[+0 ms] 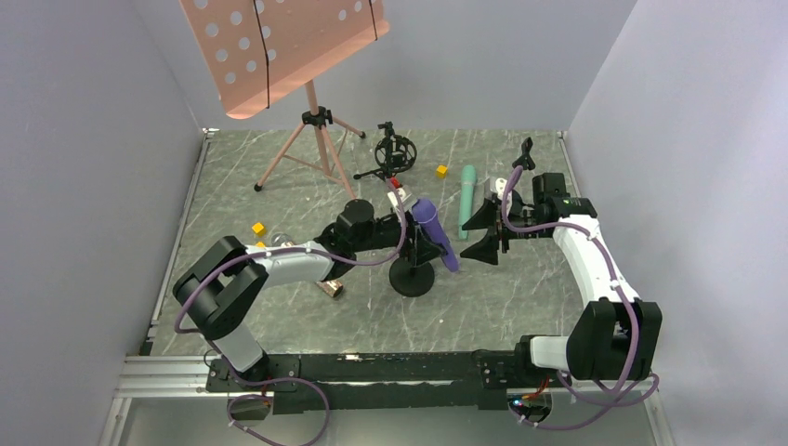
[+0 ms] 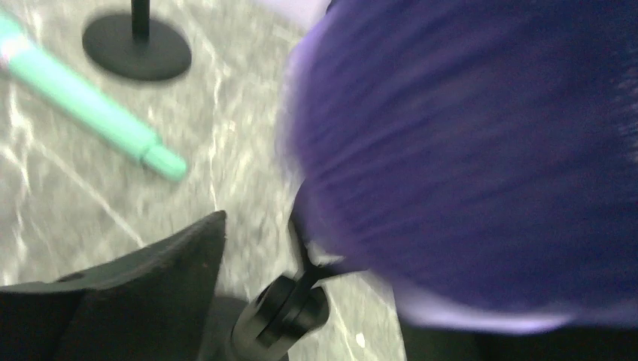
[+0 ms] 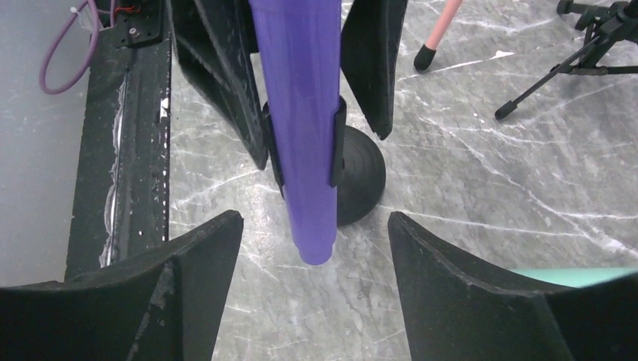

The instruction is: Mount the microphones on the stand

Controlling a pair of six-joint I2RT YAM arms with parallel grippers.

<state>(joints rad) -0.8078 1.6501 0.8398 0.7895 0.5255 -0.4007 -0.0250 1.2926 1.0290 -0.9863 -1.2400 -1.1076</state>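
Sitting in the clip [image 3: 338,143] of the stand [image 1: 412,277], the purple microphone [image 1: 435,232] has our left gripper [image 3: 320,147] open around it and our right gripper [image 1: 485,234] open at its three o'clock, neither gripping; a finger snagging in retreat could unseat it

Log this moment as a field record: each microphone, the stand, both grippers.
purple microphone: seated in the clip of the round-base stand, tilted
mint-green microphone: lying on the table near the right gripper
bronze microphone: on the table, partly hidden under the left arm
left gripper: open, fingers either side of the purple microphone, not clamping it
right gripper: open, facing the purple microphone's lower end, holding nothing
remaining: two microphones not on any stand
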